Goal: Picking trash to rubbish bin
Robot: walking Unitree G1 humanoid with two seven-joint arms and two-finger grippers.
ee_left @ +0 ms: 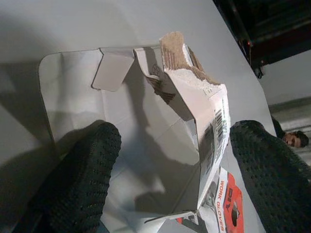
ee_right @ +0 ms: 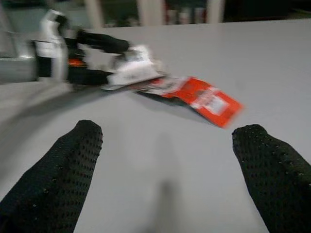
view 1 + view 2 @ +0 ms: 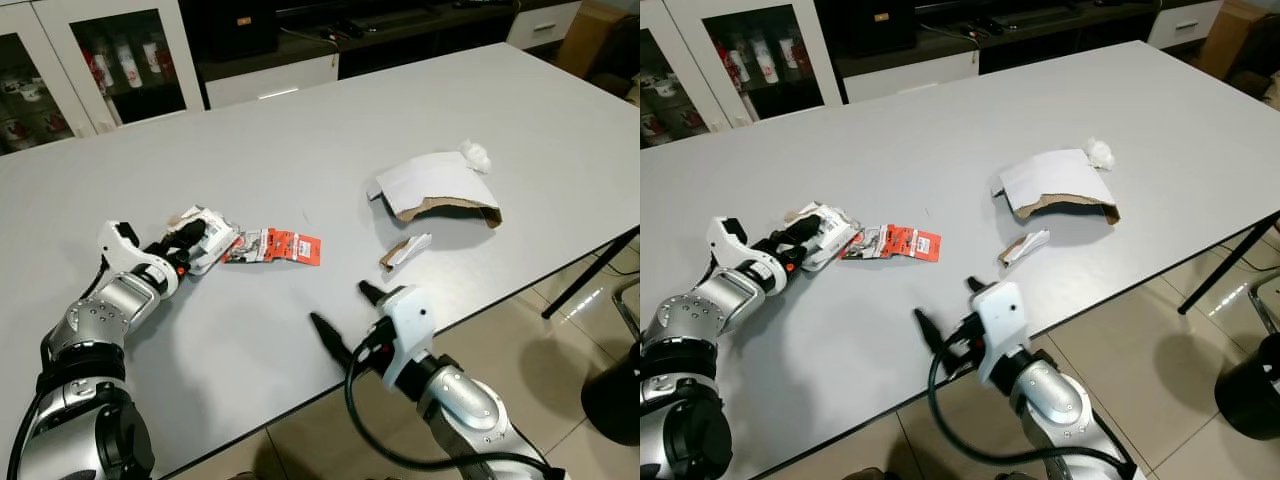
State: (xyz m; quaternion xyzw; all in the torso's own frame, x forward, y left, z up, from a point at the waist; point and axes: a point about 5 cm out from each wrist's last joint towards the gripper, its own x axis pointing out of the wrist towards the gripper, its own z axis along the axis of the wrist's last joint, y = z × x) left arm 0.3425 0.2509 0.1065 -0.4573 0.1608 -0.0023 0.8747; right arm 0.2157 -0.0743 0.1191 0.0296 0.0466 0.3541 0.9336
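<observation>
A torn white carton [image 3: 208,238] lies on the grey table [image 3: 300,140] at the left. My left gripper [image 3: 188,246] is open, its fingers straddling the carton [image 1: 160,145]; one finger [image 1: 82,179] rests over its flattened flap. A red work-gloves wrapper [image 3: 285,245] lies just right of the carton. Farther right are a curved torn cardboard sheet [image 3: 435,185], a small cardboard scrap [image 3: 405,252] and a crumpled white tissue [image 3: 475,155]. My right gripper [image 3: 340,305] hovers open over the table's near edge, pointing at the wrapper [image 2: 204,99], nothing between its fingers.
The table's near edge runs diagonally past my right arm, with tiled floor beyond. A dark round object [image 3: 615,395] stands on the floor at the right, near a black table leg [image 3: 590,270]. Glass-door cabinets [image 3: 120,60] line the back wall.
</observation>
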